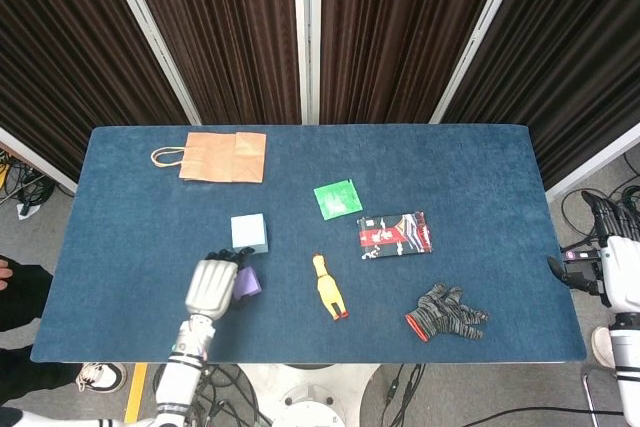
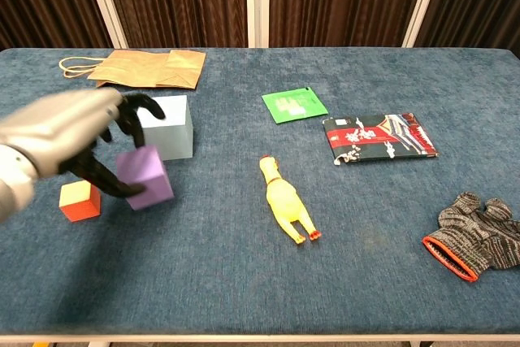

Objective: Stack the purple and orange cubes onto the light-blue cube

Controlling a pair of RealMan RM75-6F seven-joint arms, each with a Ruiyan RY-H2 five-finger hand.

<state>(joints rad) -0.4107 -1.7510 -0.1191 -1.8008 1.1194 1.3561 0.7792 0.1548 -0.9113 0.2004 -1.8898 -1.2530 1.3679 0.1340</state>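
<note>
Gripping purple cube (image 2: 145, 177), left robot hand (image 2: 69, 132) (blurred) hides orange cube (image 2: 80, 201) in head view only.

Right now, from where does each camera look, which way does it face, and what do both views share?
Head view: high above the near table edge, looking steeply down on the table; shows the left hand and the right hand beside the table.
Chest view: low at the near edge, facing across the table to the curtains; shows only the left hand.
Shared: left hand holding the purple cube, light-blue cube, rubber chicken.
</note>
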